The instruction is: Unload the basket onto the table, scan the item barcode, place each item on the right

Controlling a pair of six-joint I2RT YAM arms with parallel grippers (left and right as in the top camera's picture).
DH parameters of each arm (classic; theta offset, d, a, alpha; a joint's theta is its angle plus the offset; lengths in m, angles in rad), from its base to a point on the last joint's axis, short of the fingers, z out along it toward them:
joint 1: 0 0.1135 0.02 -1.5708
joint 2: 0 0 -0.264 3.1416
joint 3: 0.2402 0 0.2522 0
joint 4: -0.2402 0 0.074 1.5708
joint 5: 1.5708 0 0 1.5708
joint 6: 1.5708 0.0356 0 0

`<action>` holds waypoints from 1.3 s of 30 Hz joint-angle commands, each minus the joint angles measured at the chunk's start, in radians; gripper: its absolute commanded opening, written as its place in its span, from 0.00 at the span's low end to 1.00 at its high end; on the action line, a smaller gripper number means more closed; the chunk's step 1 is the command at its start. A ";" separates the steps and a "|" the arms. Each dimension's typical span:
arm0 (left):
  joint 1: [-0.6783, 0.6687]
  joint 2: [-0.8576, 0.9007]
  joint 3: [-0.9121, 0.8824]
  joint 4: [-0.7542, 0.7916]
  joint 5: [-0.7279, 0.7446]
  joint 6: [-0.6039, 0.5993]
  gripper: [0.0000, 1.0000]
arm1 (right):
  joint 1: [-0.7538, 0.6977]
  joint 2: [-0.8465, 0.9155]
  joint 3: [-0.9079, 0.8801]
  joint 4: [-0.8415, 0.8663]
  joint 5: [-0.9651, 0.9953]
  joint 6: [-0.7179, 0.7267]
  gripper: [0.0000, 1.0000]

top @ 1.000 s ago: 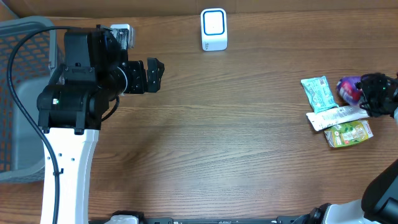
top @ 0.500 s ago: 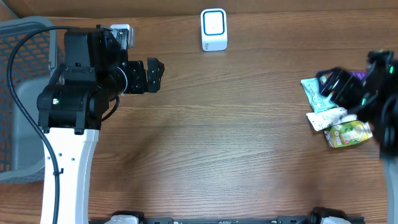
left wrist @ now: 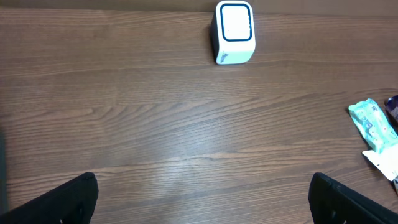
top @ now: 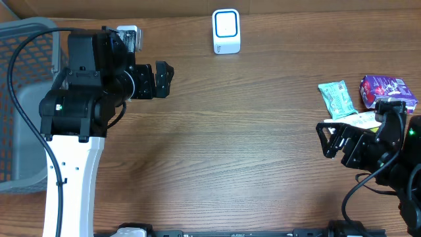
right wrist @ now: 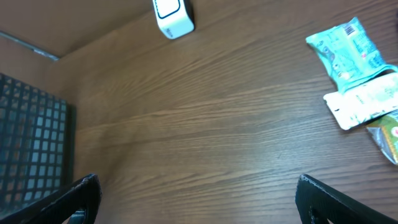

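Mock shop checkout on a table: scanner [top: 226, 31], mesh basket [top: 39, 49], snack packets [top: 337, 99].

Scanner [top: 226, 31] at far edge, packets [top: 337, 99] clustered right, basket [top: 8, 151] left

A white scanner [top: 226, 31] is set at the far edge, while a teal packet [top: 337, 99], a purple packet [top: 388, 91] and a white packet [top: 362, 120] (partly hidden) are gathered beside the right gripper [top: 323, 141], its jaws spread.
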 commanded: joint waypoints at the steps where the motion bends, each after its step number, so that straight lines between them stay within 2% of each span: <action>1: 0.004 0.003 0.013 0.003 -0.006 -0.014 1.00 | 0.006 -0.002 0.009 0.035 0.061 -0.008 1.00; 6: 0.004 0.003 0.013 0.003 -0.006 -0.014 1.00 | 0.000 -0.014 -0.040 0.193 0.139 -0.016 1.00; 10: 0.004 0.003 0.013 0.003 -0.006 -0.014 1.00 | -0.002 -0.114 -0.187 0.376 0.145 -0.123 1.00; 14: 0.004 0.003 0.013 0.003 -0.006 -0.014 1.00 | -0.002 -0.284 -0.418 0.573 0.149 -0.143 1.00; 17: 0.004 0.003 0.013 0.003 -0.006 -0.014 1.00 | 0.002 -0.468 -0.678 0.790 0.150 -0.143 1.00; 22: 0.004 0.003 0.013 0.003 -0.006 -0.014 0.99 | 0.002 -0.691 -1.003 1.063 0.164 -0.143 1.00; 29: 0.004 0.003 0.013 0.003 -0.006 -0.014 1.00 | 0.025 -0.840 -1.226 1.228 0.254 -0.143 1.00; 32: 0.004 0.003 0.013 0.003 -0.006 -0.014 1.00 | 0.029 -0.846 -1.288 1.266 0.260 -0.143 1.00; 35: 0.004 0.003 0.013 0.003 -0.006 -0.014 0.99 | 0.029 -0.846 -1.290 1.198 0.257 -0.144 1.00; 39: 0.004 0.003 0.013 0.003 -0.006 -0.014 0.99 | 0.027 -0.845 -1.289 1.199 0.257 -0.142 1.00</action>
